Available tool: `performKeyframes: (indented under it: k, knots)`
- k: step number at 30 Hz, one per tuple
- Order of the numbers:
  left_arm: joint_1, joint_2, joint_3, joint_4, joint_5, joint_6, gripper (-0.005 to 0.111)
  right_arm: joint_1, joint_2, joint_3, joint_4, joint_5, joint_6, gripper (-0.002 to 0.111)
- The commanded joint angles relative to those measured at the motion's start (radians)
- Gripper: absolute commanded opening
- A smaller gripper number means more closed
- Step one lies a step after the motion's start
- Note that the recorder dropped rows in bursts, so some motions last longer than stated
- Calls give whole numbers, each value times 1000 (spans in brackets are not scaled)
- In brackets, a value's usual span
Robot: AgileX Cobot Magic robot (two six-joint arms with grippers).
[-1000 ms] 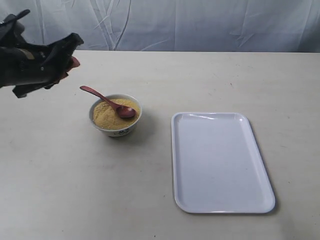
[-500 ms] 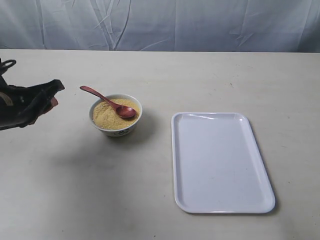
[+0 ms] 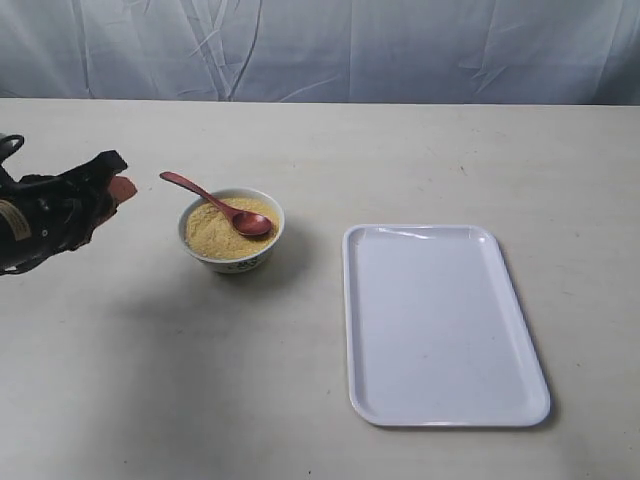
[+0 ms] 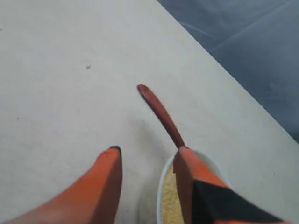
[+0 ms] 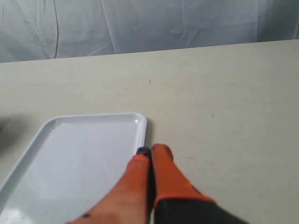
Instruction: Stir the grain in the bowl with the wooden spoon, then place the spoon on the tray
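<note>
The small white bowl holds yellow-tan grain. The dark red wooden spoon rests in it, oval end on the grain, handle sticking out over the rim to the left. My left gripper hovers just left of the handle tip, open with nothing between its orange fingers. In the left wrist view the spoon handle runs beyond the fingertips and the bowl rim shows between them. The white tray lies right of the bowl. My right gripper is shut and empty beside the tray corner.
The beige table extends around the bowl and tray. A wrinkled pale blue cloth backdrop hangs behind the far edge. The right arm is out of the exterior view.
My left gripper came down from up high at the left to about a hand's width above the table, then edged right toward the spoon handle. Bowl, spoon and tray have not moved.
</note>
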Motion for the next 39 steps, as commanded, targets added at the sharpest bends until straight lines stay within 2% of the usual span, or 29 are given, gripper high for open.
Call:
performKeyframes:
  k: [1, 4, 9, 12, 14, 16, 26, 35, 39]
  knots:
    - [51, 122, -6, 76, -173, -172, 38, 2, -5, 3, -1, -7, -3, 0]
    - [81, 205, -28, 148, -297, -272, 38, 2, -5, 3, -1, -7, -3, 0]
    - [92, 315, -89, 157, -368, -310, 39, 2, -5, 3, -1, -7, -3, 0]
    - [92, 366, -131, 171, -437, -378, 48, 2, -5, 3, -1, -7, -3, 0]
    - [92, 390, -160, 195, -437, -390, 56, 2, -5, 3, -1, -7, -3, 0]
    - [92, 410, -181, 216, -449, -390, 59, 2, -5, 3, -1, -7, -3, 0]
    - [92, 500, -283, 228, -450, -448, 59, 2, -5, 3, -1, -7, -3, 0]
    - [92, 569, -355, 298, -465, -546, 59, 2, -5, 3, -1, -7, -3, 0]
    - [92, 584, -361, 334, -477, -571, 55, 2, -5, 3, -1, -7, -3, 0]
